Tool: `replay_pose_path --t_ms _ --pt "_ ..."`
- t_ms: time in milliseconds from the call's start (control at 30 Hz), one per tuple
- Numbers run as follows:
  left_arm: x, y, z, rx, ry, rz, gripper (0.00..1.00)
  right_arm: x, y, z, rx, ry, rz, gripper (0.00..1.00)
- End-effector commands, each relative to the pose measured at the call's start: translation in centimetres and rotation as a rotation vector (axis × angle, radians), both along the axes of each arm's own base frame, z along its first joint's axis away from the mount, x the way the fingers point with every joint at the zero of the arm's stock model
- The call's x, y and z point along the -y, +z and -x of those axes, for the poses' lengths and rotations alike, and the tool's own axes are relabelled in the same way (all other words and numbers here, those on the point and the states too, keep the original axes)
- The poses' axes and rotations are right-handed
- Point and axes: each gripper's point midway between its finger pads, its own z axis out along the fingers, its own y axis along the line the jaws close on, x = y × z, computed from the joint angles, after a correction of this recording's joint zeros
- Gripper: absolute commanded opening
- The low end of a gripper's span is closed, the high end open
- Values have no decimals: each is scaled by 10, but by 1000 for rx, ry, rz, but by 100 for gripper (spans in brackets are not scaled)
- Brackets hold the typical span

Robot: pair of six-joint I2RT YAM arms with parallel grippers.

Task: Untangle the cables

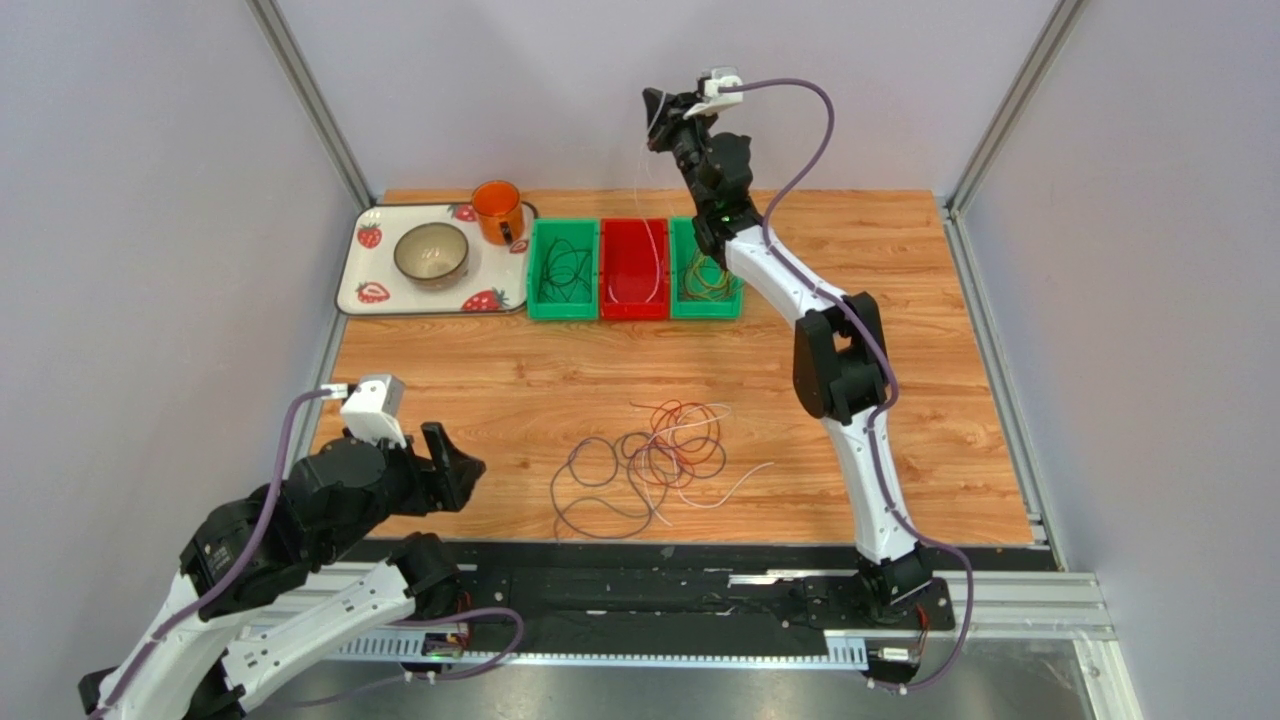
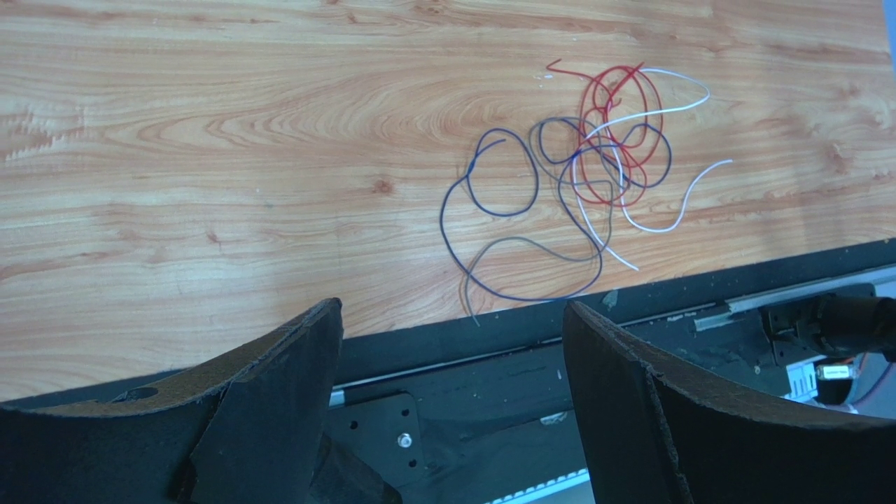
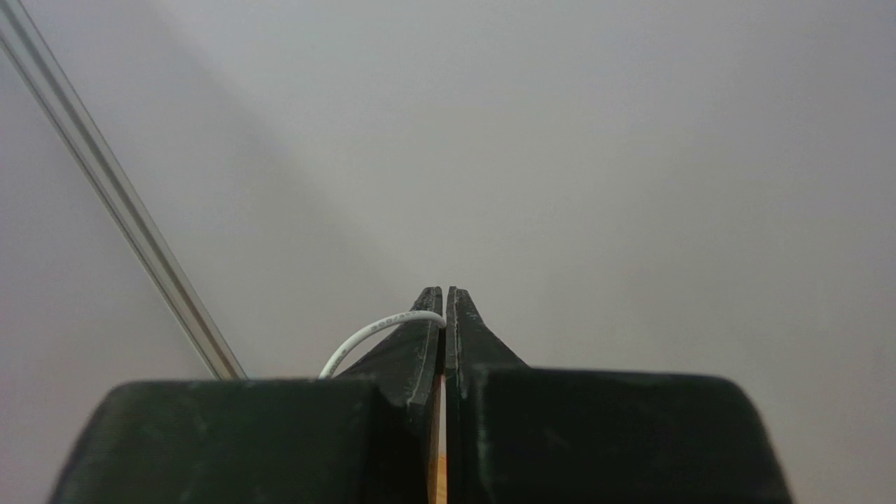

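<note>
Pinching white cable (image 3: pixel 368 334) in right gripper (image 3: pixel 445 299) above red bin (image 1: pixel 633 314), hanging vertical toward bin; left gripper (image 2: pixel 452 308) spread, empty.

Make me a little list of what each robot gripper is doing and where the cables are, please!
Left gripper: open, empty, by the near edge of the table
Right gripper: shut on a white cable, raised high at the far side
Tangled cables: white, red and dark loops on the table, no gripper touching
Row of bins: green, red, green, cables inside
</note>
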Motion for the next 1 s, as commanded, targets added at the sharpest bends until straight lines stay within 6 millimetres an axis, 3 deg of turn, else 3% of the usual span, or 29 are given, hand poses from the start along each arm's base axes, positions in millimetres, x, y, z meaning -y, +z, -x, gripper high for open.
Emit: replay_pose_path --t_ms 0,167,333,500,600,733,833,933,967 --pt "-1 3 0 7 12 18 85 -3 123 59 237 38 -69 0" --pt "-1 3 0 10 6 20 85 -9 133 75 256 40 -47 0" --pt "-1 3 1 12 4 23 85 -10 124 80 231 49 -40 0" --pt "-1 3 1 12 4 23 85 -18 131 88 239 48 -14 0" --pt "0 3 0 11 4 22 85 -18 116 84 208 41 -28 0" --pt "-1 4 1 15 3 27 85 -23 82 77 153 55 -14 0" --pt "-2 4 1 18 6 31 85 -26 75 72 141 49 1 0" --pt "-2 3 1 16 10 28 85 -25 91 70 165 39 -2 0" --pt "-2 4 1 16 8 28 85 -24 106 70 196 36 -14 0"
